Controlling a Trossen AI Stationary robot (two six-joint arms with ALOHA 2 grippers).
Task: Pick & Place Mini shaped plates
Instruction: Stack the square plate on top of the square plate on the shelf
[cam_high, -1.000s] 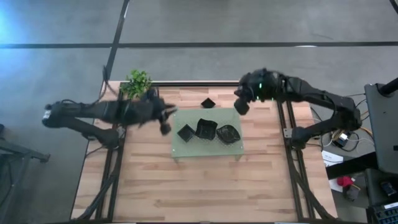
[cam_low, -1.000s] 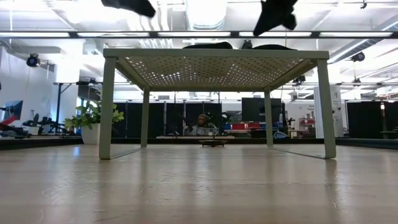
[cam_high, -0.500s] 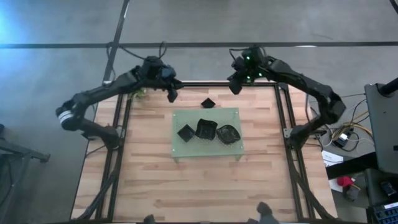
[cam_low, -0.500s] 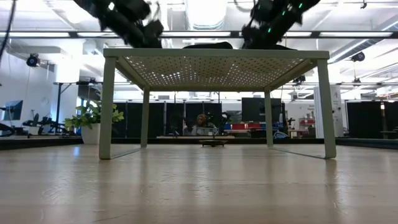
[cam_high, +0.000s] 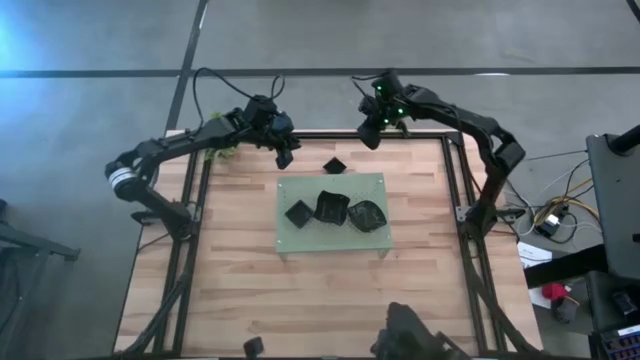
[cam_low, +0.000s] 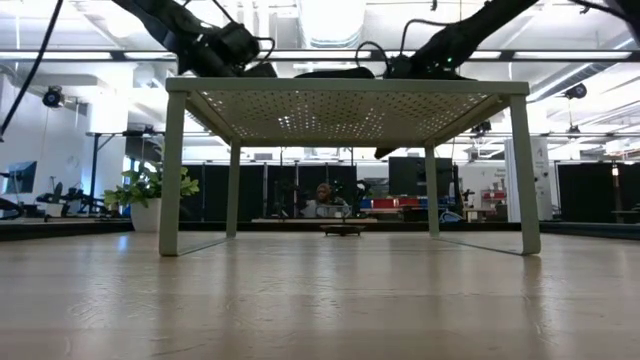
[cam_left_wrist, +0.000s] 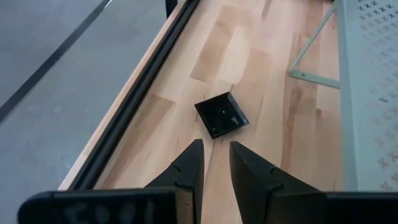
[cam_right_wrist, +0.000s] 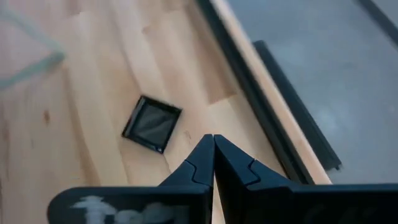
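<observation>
So far 3 mini plates (cam_high: 331, 209) sit on the green stand (cam_high: 300, 187); 1 square plate (cam_high: 334, 166) remains near the worktop's far edge. Left gripper (cam_high: 284, 156) slightly open, empty; right gripper (cam_high: 369, 138) closed, empty.

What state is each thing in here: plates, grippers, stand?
Square plate: flat on the table, off the stand, untouched.
Three plates: resting on the stand top.
Stand: upright on its legs.
Left gripper: slightly open, empty, above the table's far edge.
Right gripper: shut, empty, likewise.
</observation>
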